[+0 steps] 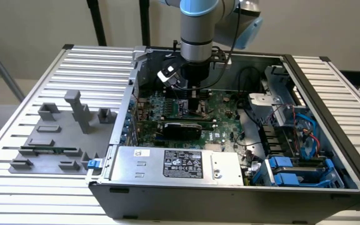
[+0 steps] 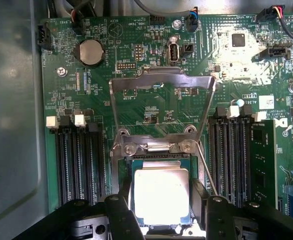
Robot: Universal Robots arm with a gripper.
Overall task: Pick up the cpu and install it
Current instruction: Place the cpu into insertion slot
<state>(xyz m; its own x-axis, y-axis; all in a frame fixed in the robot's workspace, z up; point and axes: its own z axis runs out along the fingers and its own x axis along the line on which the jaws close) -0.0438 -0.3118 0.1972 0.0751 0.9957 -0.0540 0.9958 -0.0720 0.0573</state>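
Ribbed table (image 1: 92,56), open case (image 1: 230,199). Gripper (image 2: 161,192) fingers (image 2: 121,206) clamp cpu (image 2: 161,200) by two opposite edges, over socket (image 2: 122,172). RAM slots (image 2: 79,165) crowd both sides; raised load plate (image 2: 161,79) just beyond.

Table (image 1: 92,56) under everything. Parts tray (image 1: 55,140) on it at the exterior view's left, open case (image 1: 320,108) centre to right. In the case: power supply box (image 1: 174,164) lower centre, motherboard (image 1: 224,122) behind it, drive cage (image 1: 299,171) lower right. My arm (image 1: 198,33) drops in from top centre. In the wrist view the cpu (image 2: 161,192) is between the fingers (image 2: 125,197) of my gripper (image 2: 161,200), over the socket (image 2: 151,159), with the load plate (image 2: 161,75) beyond it and memory slots (image 2: 79,160) flanking.
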